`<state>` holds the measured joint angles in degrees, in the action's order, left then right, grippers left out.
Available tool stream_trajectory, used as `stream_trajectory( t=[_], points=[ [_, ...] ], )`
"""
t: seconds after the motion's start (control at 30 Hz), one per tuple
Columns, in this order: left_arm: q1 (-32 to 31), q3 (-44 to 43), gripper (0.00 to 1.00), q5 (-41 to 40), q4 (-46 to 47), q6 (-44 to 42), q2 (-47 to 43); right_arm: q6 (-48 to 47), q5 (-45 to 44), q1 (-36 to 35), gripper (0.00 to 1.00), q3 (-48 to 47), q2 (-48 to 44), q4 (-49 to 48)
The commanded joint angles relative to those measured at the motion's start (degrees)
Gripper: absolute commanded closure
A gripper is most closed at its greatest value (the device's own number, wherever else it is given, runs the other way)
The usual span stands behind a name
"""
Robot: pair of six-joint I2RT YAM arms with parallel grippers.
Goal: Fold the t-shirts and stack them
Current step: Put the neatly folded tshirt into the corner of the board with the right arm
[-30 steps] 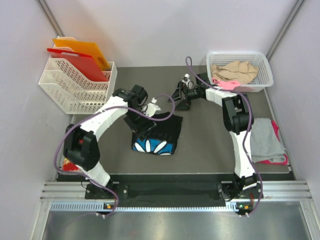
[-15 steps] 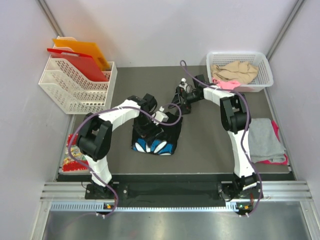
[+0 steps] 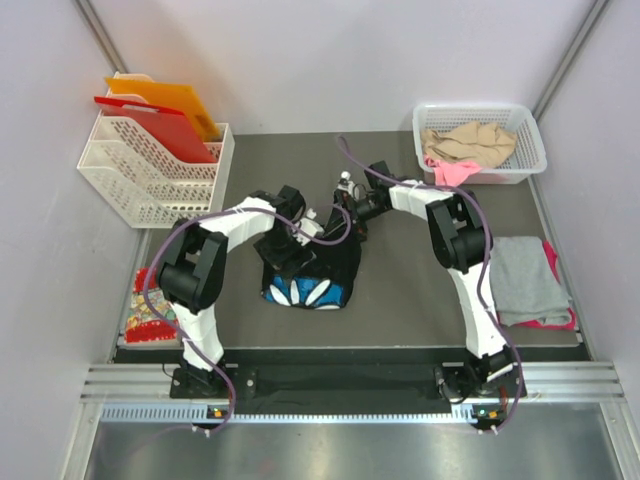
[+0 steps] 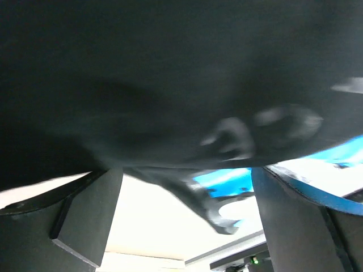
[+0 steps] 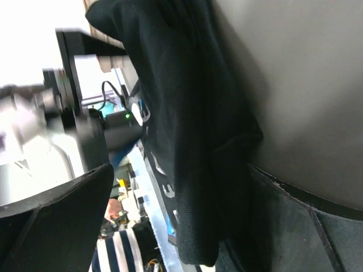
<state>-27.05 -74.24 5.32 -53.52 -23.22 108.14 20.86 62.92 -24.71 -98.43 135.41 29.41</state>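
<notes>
The black t-shirt (image 3: 318,262) lies bunched at the table's middle, its white-and-blue daisy print (image 3: 305,292) at the near edge. My left gripper (image 3: 291,250) is low on the shirt's left part. In the left wrist view its jaws (image 4: 184,190) stand wide apart, with black cloth (image 4: 170,85) draped over and between them. My right gripper (image 3: 352,213) is at the shirt's far right corner. In the right wrist view it (image 5: 181,181) is open, with the shirt's edge (image 5: 193,170) between the fingers. A grey t-shirt (image 3: 528,278) lies on a magenta-pink one (image 3: 552,322) at the right.
A white basket (image 3: 530,130) at the back right holds a beige shirt (image 3: 468,142) and a pink one (image 3: 452,172). A white rack (image 3: 150,175) with red and orange folders (image 3: 165,105) stands at the back left. A red patterned card (image 3: 148,312) lies at the left edge.
My left gripper has moved almost straight down onto the shirt. My right gripper has moved left to the shirt's far right corner. The shirt is more bunched.
</notes>
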Motion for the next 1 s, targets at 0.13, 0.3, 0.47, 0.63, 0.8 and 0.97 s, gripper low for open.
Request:
stream_trajectory(
  t=[0.13,0.3,0.47,0.63,0.8,0.97],
  points=[
    [1.3,-2.58,0.01,-1.55,3.16,0.46,-0.47,-2.59,-6.05,-6.23,0.0,4.92,3.45,1.36],
    [1.12,-2.14,0.01,0.82,2.1,2.12,-3.1,-0.48,-4.74,-7.02,0.0,4.39,4.51,-1.19],
    [1.12,-2.75,0.01,0.92,0.61,2.39,-6.09,2.16,-4.2,-7.98,0.0,4.74,5.73,-3.74],
    [1.21,-2.67,0.01,0.66,0.08,2.31,-12.58,1.9,-6.92,-7.81,0.0,5.71,5.13,-3.92],
    [1.21,-1.53,0.01,0.13,-0.97,2.92,-16.81,2.25,-10.71,-7.37,0.0,7.02,4.95,-5.32],
    [1.21,-1.0,0.01,-1.98,-2.2,2.83,-20.94,4.79,-8.34,-6.93,0.59,7.2,6.17,-7.0]
  ],
)
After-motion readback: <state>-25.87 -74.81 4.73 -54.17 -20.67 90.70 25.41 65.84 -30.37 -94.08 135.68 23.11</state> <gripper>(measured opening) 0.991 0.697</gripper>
